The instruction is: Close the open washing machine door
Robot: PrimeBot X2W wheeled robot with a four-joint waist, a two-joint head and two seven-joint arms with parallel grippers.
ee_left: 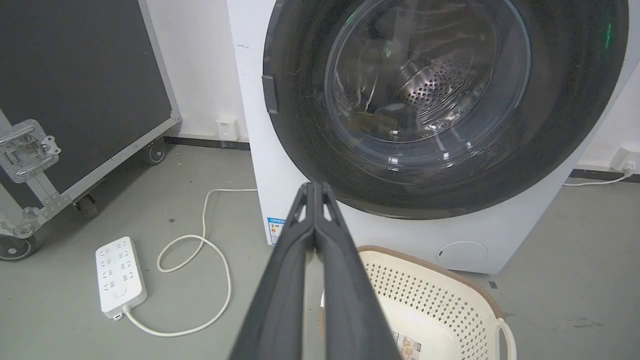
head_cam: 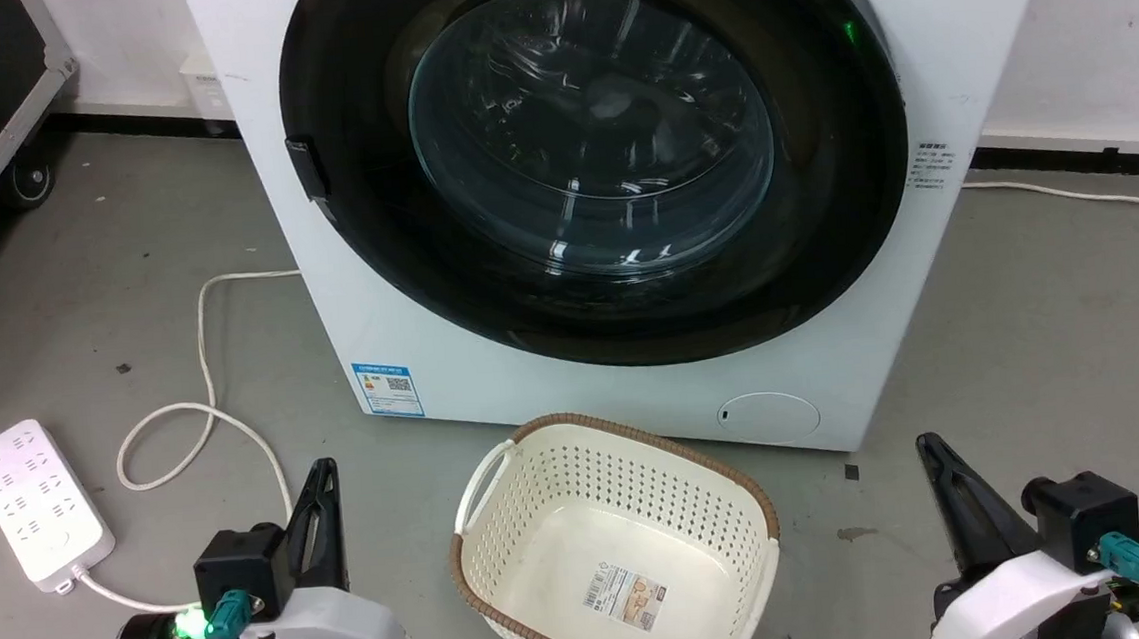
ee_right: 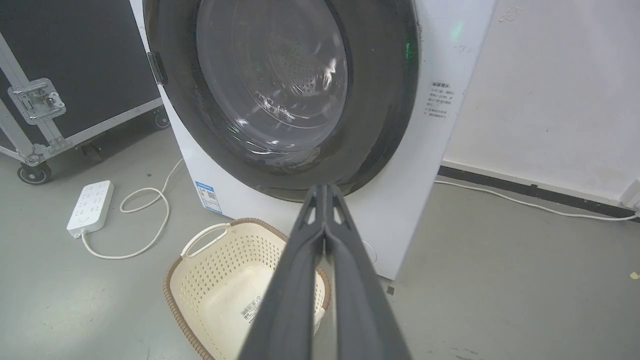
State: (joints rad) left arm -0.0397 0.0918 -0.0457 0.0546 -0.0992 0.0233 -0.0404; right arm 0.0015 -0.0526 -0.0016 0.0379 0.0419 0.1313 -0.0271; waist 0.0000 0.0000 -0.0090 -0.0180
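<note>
The washing machine [head_cam: 575, 399]: white, boxy front-loader, upright on the grey floor [head_cam: 1081, 324], its back toward a white wall [head_cam: 1110, 21]; blue label sticker [head_cam: 387, 388] low on the front at the head view's left; small round cover [head_cam: 768, 417] low at the right; green light [head_cam: 850, 33] lit by the door's upper right rim. The washing machine door [head_cam: 594, 147]: round, glossy black, nearly as wide as the cabinet; clear bulging glass at centre, perforated steel drum [ee_left: 440, 85] visible behind it; dark handle [head_cam: 306, 167] on its left edge; door lies flat against the front, no gap seen.
</note>
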